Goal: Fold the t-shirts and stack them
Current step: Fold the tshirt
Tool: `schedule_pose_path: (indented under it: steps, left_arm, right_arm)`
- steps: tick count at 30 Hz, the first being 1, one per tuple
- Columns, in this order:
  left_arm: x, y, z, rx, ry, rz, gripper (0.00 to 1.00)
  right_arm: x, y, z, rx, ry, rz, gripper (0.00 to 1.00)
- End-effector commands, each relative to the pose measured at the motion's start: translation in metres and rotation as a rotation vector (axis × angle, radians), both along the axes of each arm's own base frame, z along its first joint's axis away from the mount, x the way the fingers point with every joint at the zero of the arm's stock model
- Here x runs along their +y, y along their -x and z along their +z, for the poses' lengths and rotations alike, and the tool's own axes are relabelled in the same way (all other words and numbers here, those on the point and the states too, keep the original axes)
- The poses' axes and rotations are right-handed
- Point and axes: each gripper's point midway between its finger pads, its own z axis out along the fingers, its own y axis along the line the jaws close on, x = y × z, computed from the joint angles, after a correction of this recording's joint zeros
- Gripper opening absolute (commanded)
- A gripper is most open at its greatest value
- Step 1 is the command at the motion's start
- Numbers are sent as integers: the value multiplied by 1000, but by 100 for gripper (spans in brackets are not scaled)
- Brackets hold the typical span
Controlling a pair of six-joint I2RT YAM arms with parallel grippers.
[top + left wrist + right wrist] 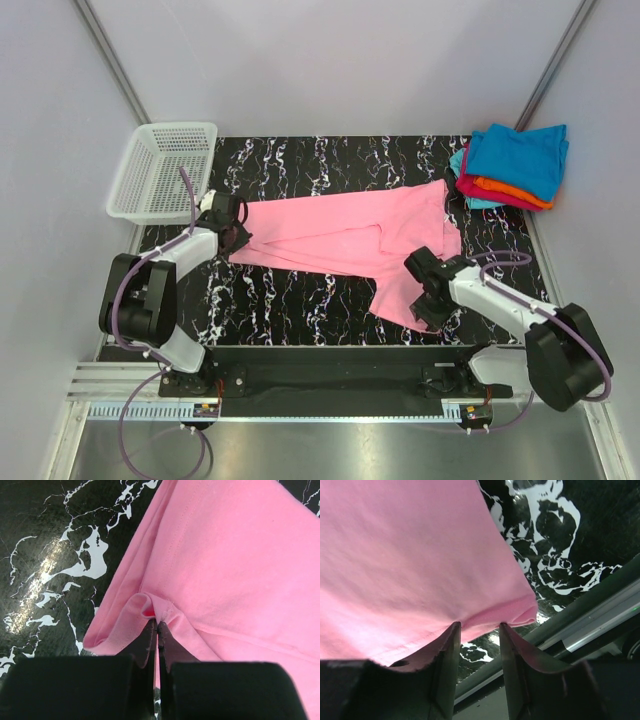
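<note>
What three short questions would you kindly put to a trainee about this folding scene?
1. True or false: the left tool is shut on the pink t-shirt.
2. Where do the folded shirts lie? A) at the far right corner of the table B) under the pink t-shirt C) beside the left arm's base
3. Fill in: the white mesh basket stands at the table's far ____ corner.
Key: 1 true; 2 A; 3 left.
</note>
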Motion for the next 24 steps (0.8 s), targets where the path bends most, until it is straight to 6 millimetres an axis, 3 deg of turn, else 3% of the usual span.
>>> schedule_pose_path:
  steps: [1, 10, 13, 14, 15, 19, 24]
  left_arm:
    - [-1, -7, 18, -74, 11, -11, 0]
    - [-2, -7, 23, -85, 15, -17, 0]
    - [-2, -7, 26, -93, 19, -16, 0]
    - [-2, -7, 27, -96, 18, -18, 0]
    - [-2, -8, 28, -99, 18, -17, 0]
    - [-2, -6, 29, -99, 19, -18, 0]
    - [-3, -6, 34, -110, 22, -16, 0]
  right_arm:
    - [-8, -15, 7, -28, 89, -13, 44]
    - [-12, -17, 1, 7, 138, 18, 34]
    - [-13, -17, 0, 15, 145, 23, 19]
    - [-12, -19, 1, 11, 144, 25, 2]
    - [-12, -19, 1, 14, 149, 33, 0]
    - [-16, -21, 7, 10, 176, 44, 0]
    - [-25, -36, 35, -55, 231, 67, 0]
